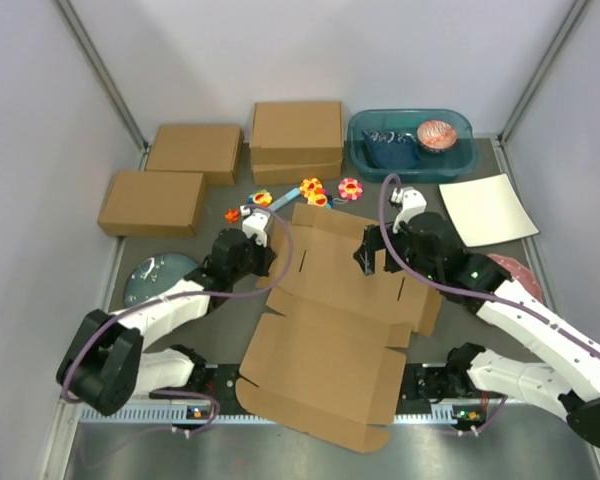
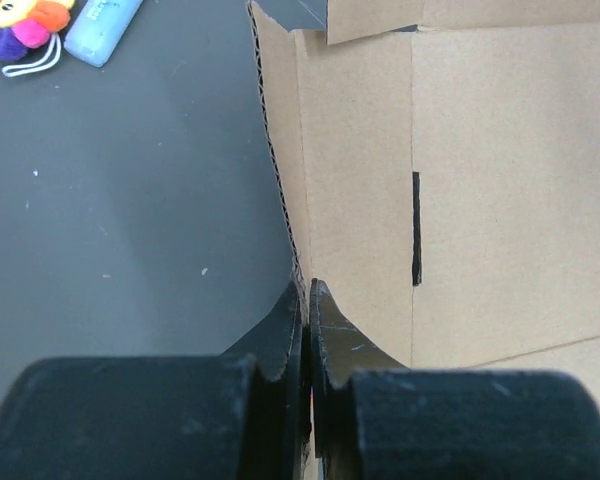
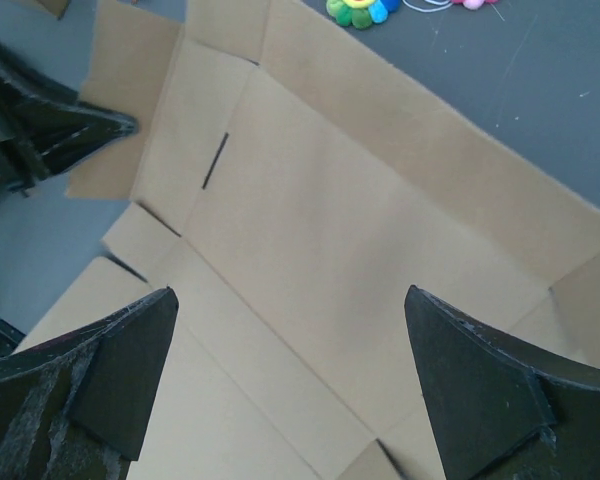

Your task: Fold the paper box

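Observation:
The paper box [image 1: 330, 330] lies mostly flat in the middle of the table, a brown die-cut sheet with flaps and slots. Its left side flap [image 2: 350, 180] stands raised. My left gripper [image 1: 270, 262] is shut on that flap's edge, and the cardboard runs between the closed fingertips [image 2: 307, 290]. My right gripper [image 1: 368, 255] hovers over the right part of the box base [image 3: 330, 200]. It is wide open [image 3: 290, 292] and holds nothing. The left gripper's fingers [image 3: 80, 130] show at the left edge of the right wrist view.
Four ready-made brown boxes [image 1: 193, 150] [image 1: 151, 201] [image 1: 296, 135] stand at the back left. A teal bin [image 1: 365, 150] and a white sheet [image 1: 486, 208] are at the back right. Small colourful toys [image 1: 310, 190] lie behind the box. A round bluish plate [image 1: 158, 275] lies on the left.

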Motion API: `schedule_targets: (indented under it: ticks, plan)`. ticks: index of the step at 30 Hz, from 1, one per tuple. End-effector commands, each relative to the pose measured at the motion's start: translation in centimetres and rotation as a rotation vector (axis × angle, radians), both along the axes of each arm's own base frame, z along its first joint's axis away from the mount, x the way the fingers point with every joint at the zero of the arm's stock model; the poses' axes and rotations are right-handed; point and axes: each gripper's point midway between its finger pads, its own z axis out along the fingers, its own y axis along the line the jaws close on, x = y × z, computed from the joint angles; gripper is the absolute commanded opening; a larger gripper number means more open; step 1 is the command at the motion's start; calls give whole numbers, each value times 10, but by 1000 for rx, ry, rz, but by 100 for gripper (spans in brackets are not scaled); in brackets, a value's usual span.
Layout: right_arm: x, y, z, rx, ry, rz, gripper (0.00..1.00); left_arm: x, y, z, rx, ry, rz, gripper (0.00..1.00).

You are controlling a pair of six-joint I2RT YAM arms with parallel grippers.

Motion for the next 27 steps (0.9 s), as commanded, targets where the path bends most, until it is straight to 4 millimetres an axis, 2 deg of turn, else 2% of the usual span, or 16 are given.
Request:
schedule_targets:
  ticks: [1,7,9,11,12,15,16,18,19,20,22,23,25,27]
  plan:
    - [15,6,25,-9,-91,4,97,0,-1,36,-21,-226,-13,2]
    - [38,13,33,-114,-173,38,97,-9,2,41,-25,-242,-10,1]
    - [48,15,48,-117,-238,30,98,-11,-1,41,-10,-232,-27,1]
    - [58,20,53,-141,-290,47,98,-13,-1,44,-13,-244,-26,1]
    - [66,25,65,-127,-342,44,98,-14,-1,44,-15,-249,-27,1]
    - [81,34,63,-212,-431,101,98,-16,-1,44,-19,-254,-28,1]
    - [89,39,70,-204,-485,95,98,-16,-1,45,-20,-255,-30,1]
    - [99,45,56,-255,-510,122,99,-19,-4,43,-20,-255,-41,1]
    - [103,55,57,-242,-534,159,99,-21,-6,42,-21,-255,-48,1]
    - [108,57,53,-261,-535,180,99,-20,-2,40,-7,-263,-22,1]
    - [116,66,41,-265,-506,228,99,-23,-6,41,4,-278,-36,1]
    - [120,59,31,-272,-451,235,99,-25,-7,42,5,-282,-38,1]
    - [121,66,26,-229,-405,292,99,-26,-8,42,12,-290,-40,1]
    - [127,60,20,-216,-375,289,99,-28,-9,43,17,-296,-42,0]
